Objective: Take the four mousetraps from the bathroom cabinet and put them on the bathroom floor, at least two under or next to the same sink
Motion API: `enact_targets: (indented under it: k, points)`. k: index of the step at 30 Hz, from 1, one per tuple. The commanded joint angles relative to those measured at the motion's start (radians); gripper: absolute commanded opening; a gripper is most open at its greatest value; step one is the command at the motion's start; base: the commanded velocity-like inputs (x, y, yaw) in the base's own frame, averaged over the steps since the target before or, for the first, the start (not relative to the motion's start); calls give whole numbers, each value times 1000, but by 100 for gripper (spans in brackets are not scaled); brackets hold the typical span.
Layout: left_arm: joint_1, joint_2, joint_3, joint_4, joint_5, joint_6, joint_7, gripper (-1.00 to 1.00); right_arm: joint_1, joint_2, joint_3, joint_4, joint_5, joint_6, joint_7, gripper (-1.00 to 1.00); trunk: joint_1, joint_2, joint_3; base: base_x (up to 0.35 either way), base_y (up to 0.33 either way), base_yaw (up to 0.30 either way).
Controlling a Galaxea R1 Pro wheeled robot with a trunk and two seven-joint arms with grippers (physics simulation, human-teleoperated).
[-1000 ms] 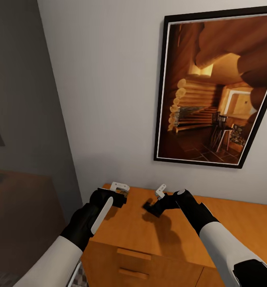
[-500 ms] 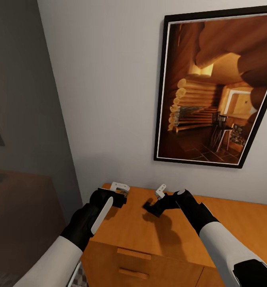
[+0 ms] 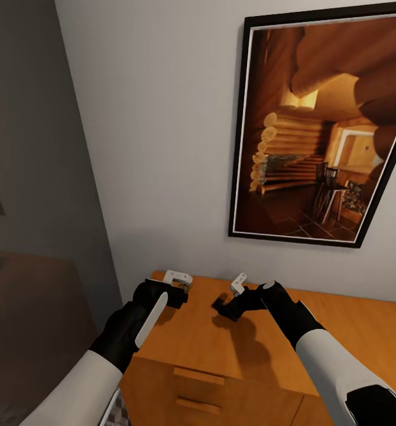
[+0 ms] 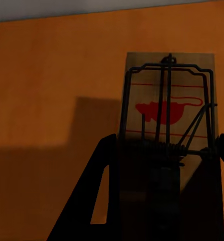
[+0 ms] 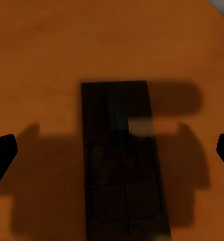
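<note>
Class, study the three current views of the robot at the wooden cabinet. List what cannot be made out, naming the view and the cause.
1. Right wrist view: the mousetrap lies in dark shadow; its wire parts are unreadable.
2. Left wrist view: another mousetrap has its near end hidden in shadow between the left gripper fingers.
3. Head view: the cabinet is cut off by the picture's edges; drawer contents are hidden.
4. Head view: whether the right gripper grips anything is too small to tell.

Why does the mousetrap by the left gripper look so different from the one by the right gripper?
The left mousetrap catches light: tan board, red mouse drawing, dark wire frame all plain. The right mousetrap lies in shadow, looking almost black, its details hidden. The left gripper has fingers close beside its trap; whether they pinch it is unclear. The right gripper is spread wide, well clear of its trap. Both traps are flat rectangles over the orange cabinet top.
</note>
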Motion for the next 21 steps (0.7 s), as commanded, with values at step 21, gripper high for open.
enact_targets:
  k: [21]
  points:
    - [-1, -1, -2, 0, 10, 3, 10, -100, -1, -1, 2, -2, 8, 3, 5, 100, 46, -86, -39, 0, 0, 0]
